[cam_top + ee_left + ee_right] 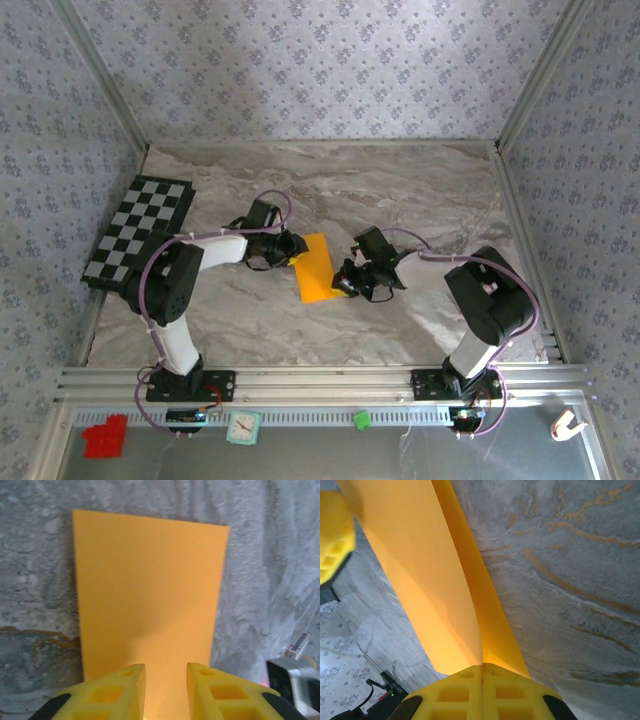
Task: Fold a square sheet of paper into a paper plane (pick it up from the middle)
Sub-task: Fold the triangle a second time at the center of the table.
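We've seemingly folded the square sheet of paper once; right end effector pinches it, left end effector narrowly parted; most creases remain.

You have soft, even light over the marble table, with only faint shadows beside the square sheet of paper. Close up, the right gripper just below that sheet looks slightly out of focus.

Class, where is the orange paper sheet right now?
Top view: the orange sheet sits at the table centre, between both arms, right gripper shut on its right edge.
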Available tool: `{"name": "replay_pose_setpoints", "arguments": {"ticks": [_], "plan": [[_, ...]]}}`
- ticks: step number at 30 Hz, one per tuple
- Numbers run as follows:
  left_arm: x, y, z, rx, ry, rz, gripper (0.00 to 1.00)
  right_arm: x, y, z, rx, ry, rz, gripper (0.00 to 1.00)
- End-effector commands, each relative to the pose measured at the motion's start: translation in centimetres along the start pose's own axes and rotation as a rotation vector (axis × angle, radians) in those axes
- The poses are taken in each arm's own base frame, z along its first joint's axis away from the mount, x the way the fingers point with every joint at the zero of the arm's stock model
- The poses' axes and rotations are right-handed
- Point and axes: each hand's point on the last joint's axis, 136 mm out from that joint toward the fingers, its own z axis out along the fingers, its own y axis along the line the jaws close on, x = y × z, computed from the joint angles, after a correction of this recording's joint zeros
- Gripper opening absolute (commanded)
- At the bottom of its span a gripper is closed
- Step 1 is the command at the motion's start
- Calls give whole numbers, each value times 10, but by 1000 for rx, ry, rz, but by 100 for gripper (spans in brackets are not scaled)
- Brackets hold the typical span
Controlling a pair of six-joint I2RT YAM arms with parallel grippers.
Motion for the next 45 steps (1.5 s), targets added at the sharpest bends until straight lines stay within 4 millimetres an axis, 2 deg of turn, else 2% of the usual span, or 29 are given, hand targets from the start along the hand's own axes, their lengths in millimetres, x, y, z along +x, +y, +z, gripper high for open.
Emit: {"name": "replay_pose_setpoints", "arguments": {"ticks": [1, 10, 17, 30, 45], "plan": [[3, 18, 7, -64, 30, -20, 25, -3, 13, -9, -16, -11, -46, 4], [11, 35, 14, -106, 64, -23, 19, -8, 54, 3, -82, 12, -161, 4], [12, 36, 14, -108, 68, -18, 17, -18, 71, 24, -108, 6, -159, 3], [12, 39, 14, -118, 66, -21, 15, -23, 64, 45, -75, -16, -135, 2], [14, 45, 18, -137, 78, -40, 14, -28, 59, 51, -68, -40, -120, 1]]}}
